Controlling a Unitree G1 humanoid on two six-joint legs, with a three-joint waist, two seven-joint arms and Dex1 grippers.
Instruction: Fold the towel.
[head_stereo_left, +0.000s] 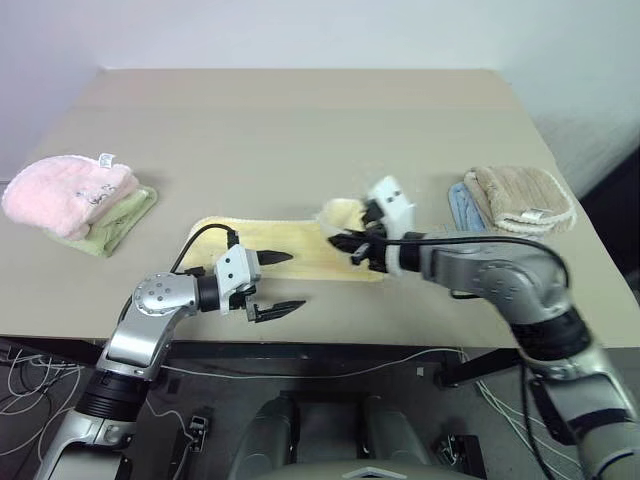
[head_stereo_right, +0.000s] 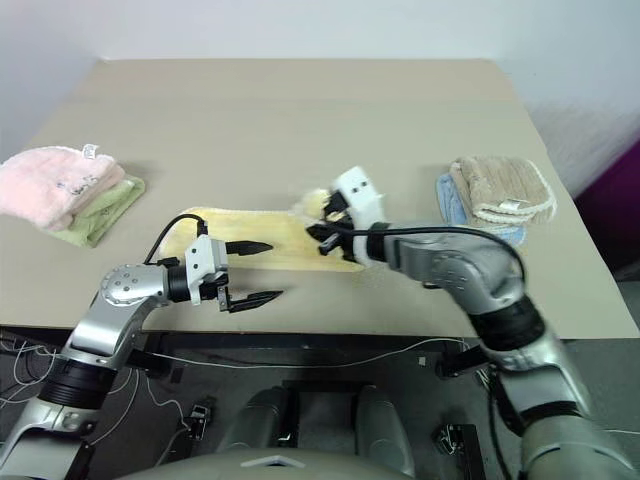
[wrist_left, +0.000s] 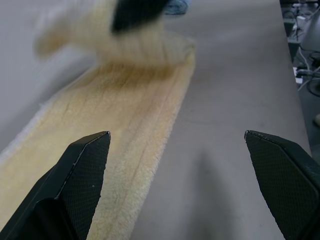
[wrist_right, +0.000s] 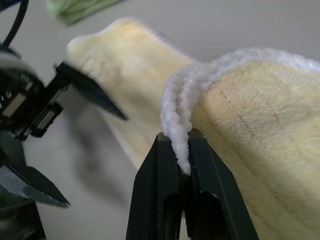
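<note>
Lighting: even, soft and bright over the beige matte surface (head_stereo_left: 300, 120); no glare. Shadows: faint, diffuse, close beneath the arms. Blur: motion smear on the right gripper (head_stereo_left: 362, 245) and the lifted end of the pale yellow ribbed cloth towel (head_stereo_left: 345, 215) at frame centre. Left wrist view: upper left smeared, fingertips (wrist_left: 85, 165) sharp. Right wrist view: upper left background soft, whitish edging crisp.

The left gripper (head_stereo_left: 275, 284) hovers low with its two black fingers spread wide and pointing toward the robot's right, one finger nearer the body than the other, the forearm angled up from below. The right arm reaches across in front of the torso, elbow bent, wrist rolled, with the right gripper (wrist_right: 183, 150) clamped tight on the whitish doubled edge of the towel (wrist_right: 260, 130), lifting it.
</note>
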